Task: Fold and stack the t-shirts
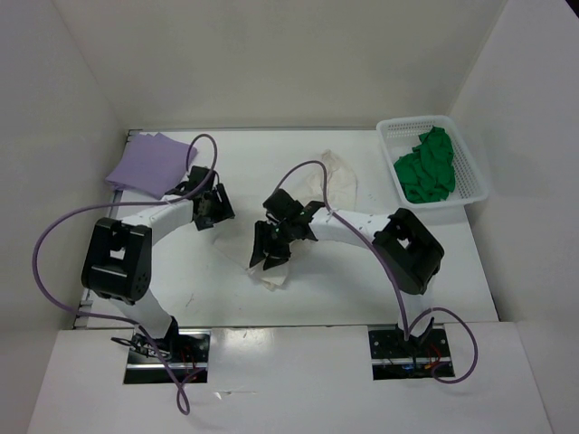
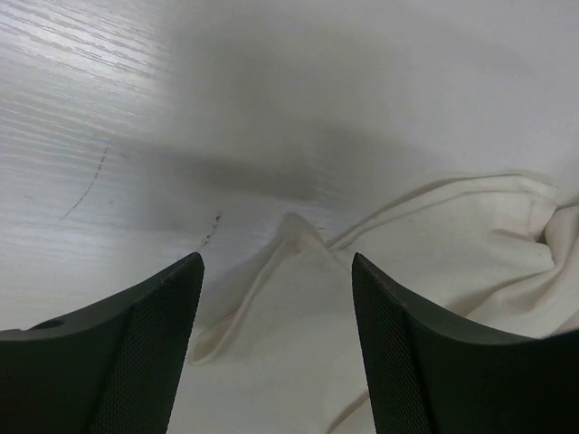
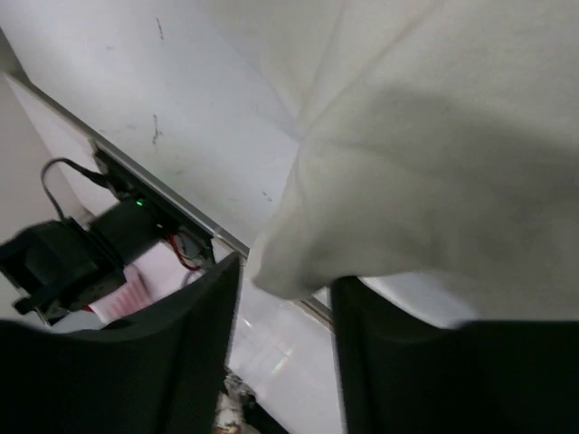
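The cream t-shirt [image 1: 344,185] lies crumpled in the middle of the table, hard to tell from the white top. My left gripper [image 1: 213,208] hovers open over one of its corners [image 2: 289,298], which shows flat on the table between the fingers [image 2: 154,344]. My right gripper [image 1: 270,253] is closing at the shirt's near side. A fold of the cream cloth [image 3: 425,163] droops over the right finger [image 3: 407,362] and hangs into the gap. The lavender t-shirt [image 1: 149,165] lies folded at the far left. The green t-shirt [image 1: 427,167] is bunched in the basket.
A white mesh basket [image 1: 475,176] stands at the far right against the wall. White walls close in the table on three sides. The arm bases and their cables [image 1: 163,348] sit along the near edge.
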`<action>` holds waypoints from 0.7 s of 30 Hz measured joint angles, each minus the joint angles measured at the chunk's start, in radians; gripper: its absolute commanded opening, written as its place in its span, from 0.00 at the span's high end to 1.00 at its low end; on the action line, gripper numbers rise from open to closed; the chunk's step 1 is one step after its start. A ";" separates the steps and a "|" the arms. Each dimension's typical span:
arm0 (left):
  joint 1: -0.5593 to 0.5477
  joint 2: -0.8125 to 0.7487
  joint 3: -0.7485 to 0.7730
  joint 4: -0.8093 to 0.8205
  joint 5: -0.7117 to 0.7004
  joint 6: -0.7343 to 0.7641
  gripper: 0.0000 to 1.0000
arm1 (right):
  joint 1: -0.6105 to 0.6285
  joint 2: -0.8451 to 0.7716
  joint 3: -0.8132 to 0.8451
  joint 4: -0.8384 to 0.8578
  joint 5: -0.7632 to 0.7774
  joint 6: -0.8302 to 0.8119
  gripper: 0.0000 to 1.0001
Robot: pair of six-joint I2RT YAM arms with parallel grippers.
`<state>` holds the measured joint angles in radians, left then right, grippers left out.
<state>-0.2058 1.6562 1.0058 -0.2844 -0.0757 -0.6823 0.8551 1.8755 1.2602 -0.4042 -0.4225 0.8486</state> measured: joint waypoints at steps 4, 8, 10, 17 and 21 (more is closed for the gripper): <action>-0.024 0.031 0.005 -0.007 -0.026 0.004 0.30 | 0.000 0.006 0.010 0.005 0.011 0.007 0.65; -0.055 0.046 0.023 -0.031 -0.055 0.006 0.35 | 0.000 0.010 0.011 0.005 0.025 0.002 0.86; -0.071 0.046 0.040 -0.043 -0.069 0.005 0.35 | 0.000 0.012 0.012 0.001 0.034 -0.002 0.93; -0.094 0.046 0.093 -0.072 -0.139 -0.006 0.55 | -0.005 -0.013 -0.003 -0.032 0.090 -0.056 0.98; -0.093 0.045 0.088 -0.091 -0.154 -0.068 0.60 | -0.019 -0.086 -0.075 -0.049 0.107 -0.095 0.98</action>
<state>-0.2993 1.7016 1.0935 -0.3752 -0.2298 -0.7502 0.8360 1.7893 1.1851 -0.4530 -0.3157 0.7536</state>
